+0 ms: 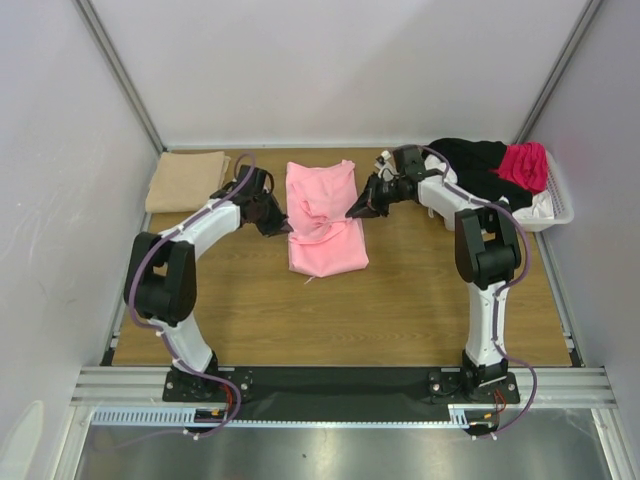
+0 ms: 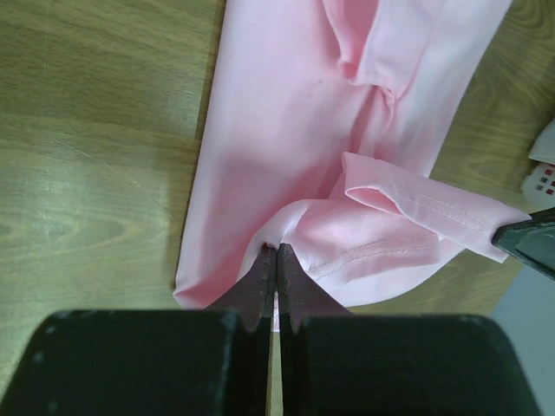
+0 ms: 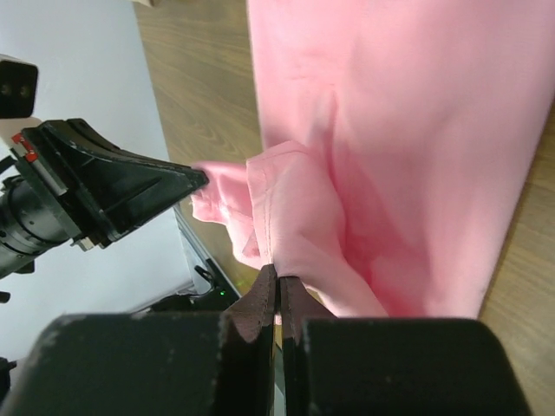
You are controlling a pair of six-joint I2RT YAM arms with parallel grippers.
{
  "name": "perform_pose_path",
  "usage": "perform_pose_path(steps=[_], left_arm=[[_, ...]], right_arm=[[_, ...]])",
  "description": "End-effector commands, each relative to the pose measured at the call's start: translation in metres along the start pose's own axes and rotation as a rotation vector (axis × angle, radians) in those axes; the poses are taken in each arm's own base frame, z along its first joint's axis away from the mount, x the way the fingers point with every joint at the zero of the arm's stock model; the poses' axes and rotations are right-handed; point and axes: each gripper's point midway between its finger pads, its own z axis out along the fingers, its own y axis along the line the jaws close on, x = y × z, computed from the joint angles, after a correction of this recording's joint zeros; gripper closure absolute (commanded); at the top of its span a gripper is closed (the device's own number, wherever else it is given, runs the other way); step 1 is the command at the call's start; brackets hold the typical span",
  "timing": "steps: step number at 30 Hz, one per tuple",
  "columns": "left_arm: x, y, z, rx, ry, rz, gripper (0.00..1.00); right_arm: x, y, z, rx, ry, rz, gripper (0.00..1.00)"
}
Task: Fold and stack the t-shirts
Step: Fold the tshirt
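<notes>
Top external view, from the left: a folded tan t-shirt (image 1: 186, 180) lies at the table's (image 1: 420, 300) far left corner, and beside it the left claw (image 1: 279, 227) is clenched on the left edge of the pink t-shirt (image 1: 328, 245), which lies lengthwise mid-table between both claws. The right claw (image 1: 353, 213) is clenched on that shirt's right edge, the pinched cloth bunched into folds between the two. Farther right, a black t-shirt (image 1: 470, 160) and a magenta t-shirt (image 1: 522, 163) are heaped in the white basket (image 1: 560, 205).
</notes>
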Motion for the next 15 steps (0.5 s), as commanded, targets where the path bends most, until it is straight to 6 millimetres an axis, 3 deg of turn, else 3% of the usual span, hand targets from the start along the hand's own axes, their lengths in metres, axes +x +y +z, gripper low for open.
perform_pose_path(steps=[1,15], left_arm=[[-0.016,-0.017,0.002,0.064,-0.024,0.036,1.0],[-0.036,-0.017,0.021,0.072,-0.039,0.04,1.0]], right_arm=[[-0.002,-0.007,0.004,-0.002,0.018,-0.004,1.0],[-0.011,-0.027,0.017,0.027,0.019,-0.007,1.0]])
